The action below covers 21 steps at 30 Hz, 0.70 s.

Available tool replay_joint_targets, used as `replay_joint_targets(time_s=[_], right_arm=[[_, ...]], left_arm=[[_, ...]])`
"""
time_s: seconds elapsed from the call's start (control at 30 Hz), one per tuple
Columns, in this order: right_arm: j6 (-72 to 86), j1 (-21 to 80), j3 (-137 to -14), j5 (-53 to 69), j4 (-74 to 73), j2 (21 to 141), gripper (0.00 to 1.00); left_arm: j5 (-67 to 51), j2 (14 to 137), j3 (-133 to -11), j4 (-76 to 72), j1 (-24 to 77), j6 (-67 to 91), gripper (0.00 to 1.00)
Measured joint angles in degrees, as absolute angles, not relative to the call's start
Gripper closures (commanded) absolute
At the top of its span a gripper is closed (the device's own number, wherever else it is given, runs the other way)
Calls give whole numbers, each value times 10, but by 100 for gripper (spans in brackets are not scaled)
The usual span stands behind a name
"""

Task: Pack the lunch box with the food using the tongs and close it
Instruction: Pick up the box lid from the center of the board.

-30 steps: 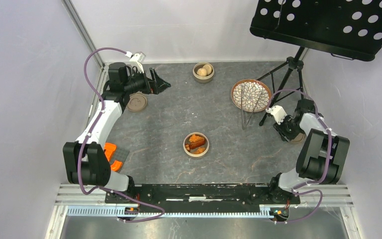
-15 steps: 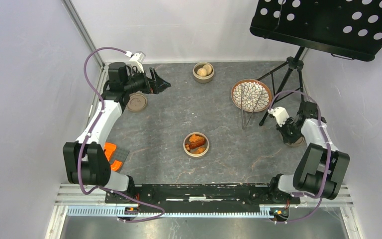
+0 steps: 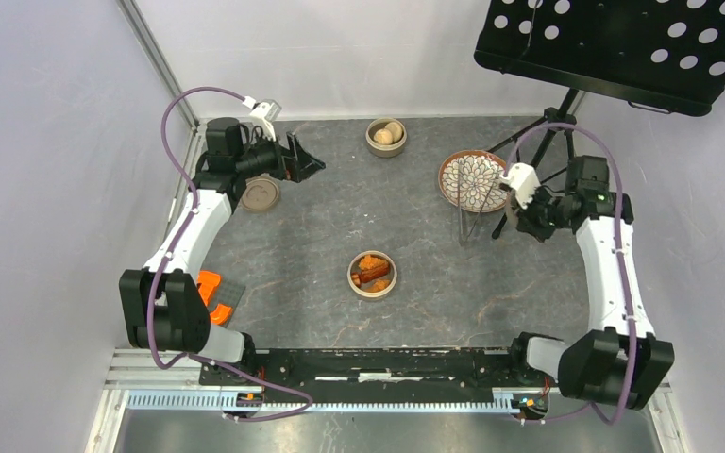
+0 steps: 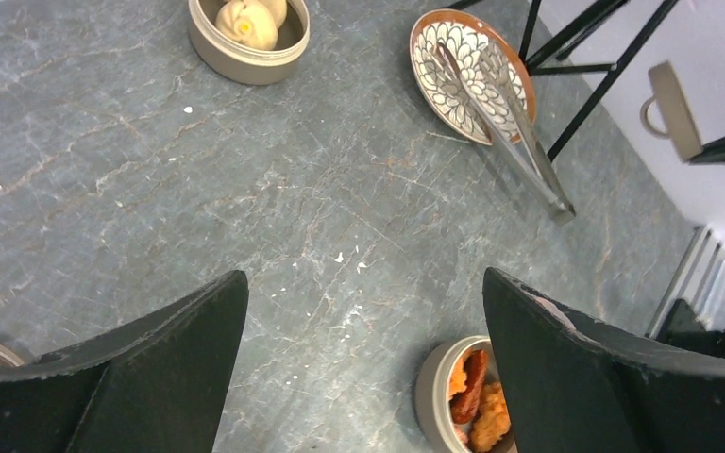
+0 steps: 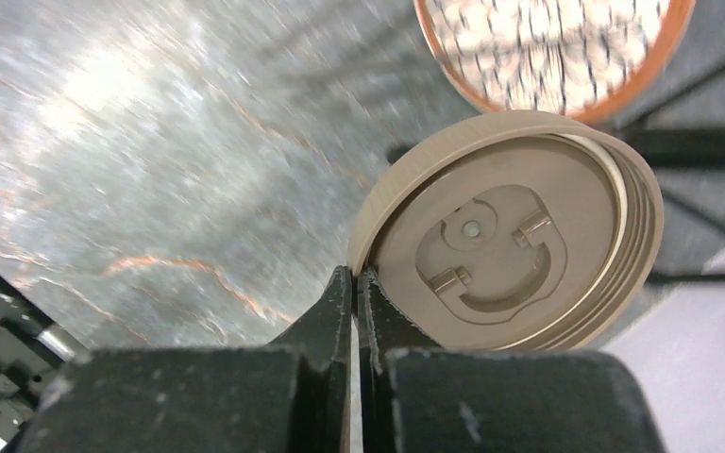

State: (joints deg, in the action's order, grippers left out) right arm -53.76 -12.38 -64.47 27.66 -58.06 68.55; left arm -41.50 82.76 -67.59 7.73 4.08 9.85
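Since the earlier frame, the right arm had swung up from the right edge of the bench (image 3: 293, 245) toward the far right corner, and its jaws had closed. The right gripper (image 5: 355, 276) was clamped on the rim of the tan lid (image 5: 500, 236), which hung tilted in the air beside the plate (image 4: 448, 94). With only the rim pinched, the lid probably needed slow, level carrying, clear of the stand (image 3: 555, 121), to avoid pivoting. The tongs (image 3: 469, 212) lay untouched, tips on the plate, joined end on the bench. The left gripper (image 4: 363, 283) hung near the far left corner, jaws wide apart and empty. The food (image 3: 371, 264) sat in two tins (image 3: 374, 295): orange chunks (image 4: 491, 425) at the bench centre, buns (image 3: 387, 132) by the far edge.
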Motion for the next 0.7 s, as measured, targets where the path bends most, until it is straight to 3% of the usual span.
replay_joint_targets(time_s=[0.23, 0.53, 0.7], right_arm=[[-512, 33, -723, 352, -603, 683, 100], [-534, 210, -814, 438, -620, 792, 100], [-576, 272, -873, 457, -661, 860, 100]], left_arm=[[-471, 820, -683, 119, 57, -43, 0], [-496, 699, -625, 238, 204, -465, 2], [-491, 644, -587, 251, 250, -647, 9]])
